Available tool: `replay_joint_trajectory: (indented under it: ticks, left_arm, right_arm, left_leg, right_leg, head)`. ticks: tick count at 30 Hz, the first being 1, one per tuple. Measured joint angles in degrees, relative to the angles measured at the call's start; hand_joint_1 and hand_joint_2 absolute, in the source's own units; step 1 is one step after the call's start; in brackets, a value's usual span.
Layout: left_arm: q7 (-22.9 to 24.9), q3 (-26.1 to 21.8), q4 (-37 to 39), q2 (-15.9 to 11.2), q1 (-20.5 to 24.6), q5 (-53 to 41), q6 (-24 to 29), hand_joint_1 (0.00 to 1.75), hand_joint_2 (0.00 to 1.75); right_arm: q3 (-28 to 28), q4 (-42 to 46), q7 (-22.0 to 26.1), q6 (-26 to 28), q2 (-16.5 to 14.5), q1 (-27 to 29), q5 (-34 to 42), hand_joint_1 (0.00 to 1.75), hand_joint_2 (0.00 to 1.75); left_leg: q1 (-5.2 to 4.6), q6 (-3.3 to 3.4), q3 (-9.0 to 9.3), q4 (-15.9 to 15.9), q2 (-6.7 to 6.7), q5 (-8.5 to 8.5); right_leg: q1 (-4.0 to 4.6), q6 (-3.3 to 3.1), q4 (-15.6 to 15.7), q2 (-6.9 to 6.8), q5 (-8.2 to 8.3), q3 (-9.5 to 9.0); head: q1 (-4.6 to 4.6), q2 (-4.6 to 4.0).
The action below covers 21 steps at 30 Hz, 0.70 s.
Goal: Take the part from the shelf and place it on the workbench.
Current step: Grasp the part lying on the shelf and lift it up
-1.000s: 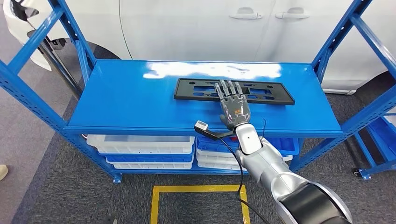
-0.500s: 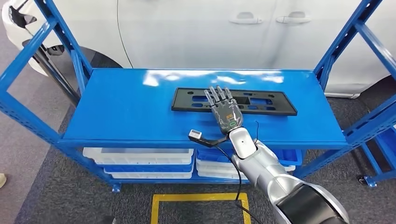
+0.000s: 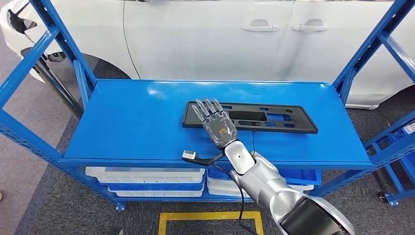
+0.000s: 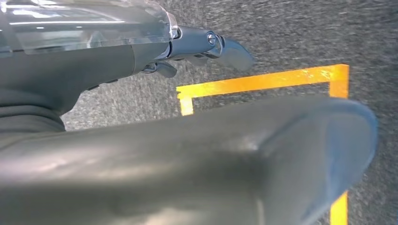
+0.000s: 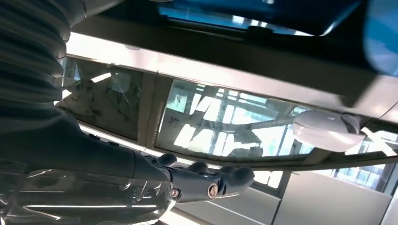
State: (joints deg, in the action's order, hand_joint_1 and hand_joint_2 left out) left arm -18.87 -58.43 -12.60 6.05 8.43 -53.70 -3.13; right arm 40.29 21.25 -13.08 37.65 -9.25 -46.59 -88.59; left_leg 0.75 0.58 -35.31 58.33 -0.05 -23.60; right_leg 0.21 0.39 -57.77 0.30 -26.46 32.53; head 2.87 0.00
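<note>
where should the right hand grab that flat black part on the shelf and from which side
Probably the near long edge of the black part, approached from the robot's side of the blue shelf. It lies flat and long, so there is little to pinch from above; its cutouts and thin rim give fingers purchase. The right hand is over its left end with fingers spread; a more central grip would likely balance better.

The shelf (image 3: 122,122) top lay bare across the left half of the frame, open to approach from the front edge. At centre-right the black part (image 3: 274,117) took up the surface, the right robot hand (image 3: 215,125) over its left end. Blue uprights (image 3: 364,49) flanked both sides; a white car (image 3: 205,39) closed the back.
</note>
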Motion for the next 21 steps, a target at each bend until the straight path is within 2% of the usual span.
replay_joint_trajectory:
  ticks: [1,2,3,5,6,7,8,10,11,12,13,16,17,18,20,21]
  left_arm:
    - [0.0,0.0,0.0,0.0,0.0,0.0,0.0,0.0,0.0]
    - [0.0,0.0,0.0,0.0,0.1,0.0,0.0,0.0,0.0]
    - [-0.1,0.0,0.0,0.0,0.2,0.1,0.0,0.0,0.0]
    - [-0.5,0.0,0.0,-0.1,0.3,0.4,0.0,0.0,0.0]
    - [-0.7,0.0,0.0,-0.1,0.2,0.6,0.0,0.0,0.0]
    - [-0.9,0.0,0.0,-0.1,0.1,0.7,0.0,0.0,0.0]
    - [-1.2,0.0,0.0,-0.1,-0.1,0.8,0.0,0.0,0.0]
    - [-1.7,0.0,0.0,-0.1,-0.2,1.1,-0.1,0.0,0.0]
    - [-1.9,0.0,0.0,-0.1,-0.2,1.2,-0.1,0.0,0.0]
    - [-2.1,0.0,0.1,-0.1,-0.2,1.3,-0.2,0.0,0.0]
    - [-2.3,0.0,0.1,-0.1,-0.2,1.4,-0.2,0.0,0.0]
    - [-2.9,0.0,0.1,-0.4,-0.2,1.5,-0.4,0.0,0.0]
    - [-3.2,0.0,0.0,-0.5,-0.2,1.5,-0.5,0.0,0.0]
    - [-3.3,0.0,0.0,-0.7,-0.1,1.5,-0.6,0.0,0.0]
    - [-3.5,0.0,0.0,-0.8,-0.2,1.5,-0.7,0.0,0.0]
    - [-3.5,0.0,0.0,-0.9,-0.2,1.5,-0.8,0.0,0.0]
  right_arm:
    - [0.4,0.0,0.1,0.0,0.0,0.0,0.0,0.26,1.75]
    - [0.9,0.0,0.1,-0.1,-0.1,-0.1,0.0,0.26,1.75]
    - [1.4,0.0,0.0,-0.3,-0.1,-0.2,0.0,0.26,1.75]
    - [2.0,-0.2,-0.7,-0.9,0.0,0.0,0.0,0.0,1.75]
    - [2.1,-0.3,-1.5,-1.2,0.1,0.2,0.0,0.0,1.75]
    - [2.1,-0.5,-2.6,-1.5,0.2,0.3,0.1,0.0,1.75]
    - [2.1,-0.6,-4.1,-1.9,0.4,0.3,0.0,0.0,1.75]
    - [2.1,-0.9,-7.4,-2.8,1.1,0.0,0.0,0.0,1.75]
    - [2.1,-1.1,-9.1,-3.3,1.5,-0.3,0.0,0.0,1.75]
    - [2.1,-1.2,-10.7,-3.8,1.9,-0.7,0.0,0.0,1.75]
    - [2.0,-1.4,-12.1,-4.4,2.4,-1.0,0.0,0.0,1.75]
    - [1.3,-2.0,-15.2,-6.5,4.1,-1.6,0.1,0.0,1.75]
    - [0.8,-2.1,-15.8,-7.1,4.6,-1.7,0.1,0.03,1.75]
    - [0.2,-2.3,-16.3,-7.5,5.0,-1.9,0.1,0.07,1.75]
    - [-0.7,-2.7,-16.8,-8.0,5.8,-2.0,0.1,0.78,1.75]
    - [-1.1,-3.0,-17.0,-8.3,6.1,-2.0,0.1,1.17,1.75]
  left_leg:
    - [0.06,0.25,0.15,-0.1,0.0,-0.08]
    - [0.11,0.5,0.3,-0.2,0.0,-0.1]
    - [0.1,0.72,0.41,-0.2,-0.01,-0.17]
    - [-0.02,1.08,0.51,-0.2,-0.02,-0.42]
    - [-0.11,1.18,0.59,-0.2,-0.04,-0.55]
    - [-0.21,1.25,0.72,-0.2,-0.08,-0.68]
    - [-0.35,1.29,0.91,-0.2,-0.13,-0.82]
    - [-0.63,1.28,1.34,-0.2,-0.24,-1.1]
    - [-0.79,1.19,1.47,-0.2,-0.29,-1.24]
    - [-0.87,1.04,1.53,-0.2,-0.31,-1.38]
    - [-0.91,0.83,1.56,-0.2,-0.3,-1.5]
    - [-1.05,0.06,1.79,-0.3,-0.24,-1.92]
    - [-1.07,-0.21,1.47,0.7,-0.24,-2.7]
    - [-1.01,-0.5,0.53,2.9,-0.23,-4.13]
    - [-0.56,-1.07,-3.0,10.5,-0.23,-7.78]
    - [-0.35,-1.35,-4.74,13.9,-0.23,-8.91]
  right_leg:
    - [-0.06,0.29,-0.7,-0.02,-0.61,0.21]
    - [-0.13,0.57,-2.5,-0.02,-1.68,1.02]
    - [-0.24,0.79,-5.6,-0.03,-3.17,2.61]
    - [-0.36,1.01,-13.7,-0.04,-6.05,7.23]
    - [-0.39,0.99,-16.4,-0.04,-6.41,9.08]
    - [-0.38,0.83,-16.8,-0.04,-5.59,9.87]
    - [-0.3,0.52,-15.0,-0.04,-3.77,9.49]
    - [0.15,-0.64,-7.0,-0.05,0.75,6.35]
    - [0.41,-1.17,-3.5,-0.15,2.17,4.85]
    - [0.64,-1.51,-1.2,-0.26,2.88,3.89]
    - [0.8,-1.63,-0.3,-0.36,2.96,3.5]
    - [0.47,-1.53,0.6,-0.43,3.2,3.03]
    - [0.22,-1.63,1.0,-0.45,3.35,2.73]
    - [-0.04,-1.72,1.3,-0.48,3.49,2.46]
    - [-0.12,-1.95,1.4,-0.47,3.49,2.3]
    - [-0.1,-1.96,1.4,-0.44,3.43,2.31]
  head:
    - [0.0,0.0]
    - [0.0,0.0]
    - [-0.01,0.0]
    - [-0.01,0.0]
    - [-0.01,0.0]
    - [-0.01,0.0]
    - [-0.01,0.0]
    - [-0.01,0.0]
    - [-0.01,0.0]
    - [-0.01,0.0]
    - [-0.01,0.0]
    - [-0.01,0.0]
    - [0.0,0.0]
    - [0.01,0.0]
    - [0.02,0.0]
    - [0.02,0.0]
